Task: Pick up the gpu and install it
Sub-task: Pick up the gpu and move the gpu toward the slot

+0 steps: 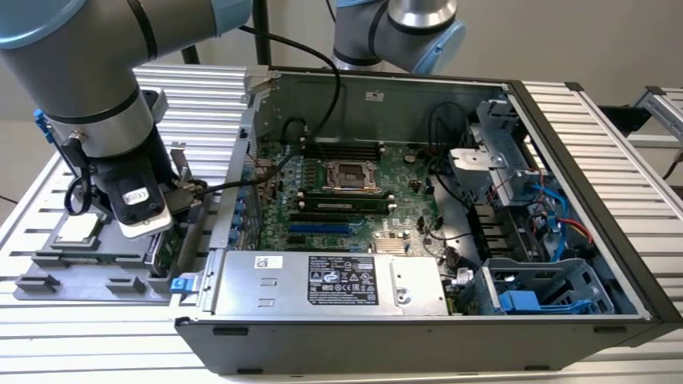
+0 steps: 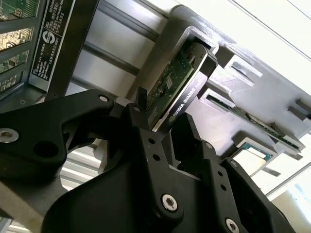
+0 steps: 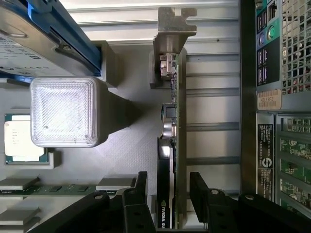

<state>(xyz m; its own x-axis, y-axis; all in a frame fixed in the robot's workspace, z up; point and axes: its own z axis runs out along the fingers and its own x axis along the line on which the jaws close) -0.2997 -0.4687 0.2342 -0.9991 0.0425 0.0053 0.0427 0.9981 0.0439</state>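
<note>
My claw (image 3: 169, 189) hangs right over the gpu (image 3: 181, 141), with one black finger (image 3: 142, 194) on each side of the card's top edge. The jaws stand narrow but not clamped. In the first wrist view a sliver of gap shows between one finger and the black shroud, and the other finger sits just beside the green board. The card stands on edge in its slot in the grey tray (image 3: 131, 145), so it is not yet lifted. Past my fingertips, along the card, is its silver bracket (image 3: 173, 24). On one side of me the tray holds the small square CPU chip (image 3: 19, 141) and, further off, the hard drive (image 3: 29, 48) with blue rails. On my other side, across a strip of slatted surface (image 3: 214, 107), stands the open computer case (image 1: 597, 152), with the motherboard (image 1: 341, 184) deep inside. I judge the task barely begun: the grasp, lift, carry and seating all remain
</note>
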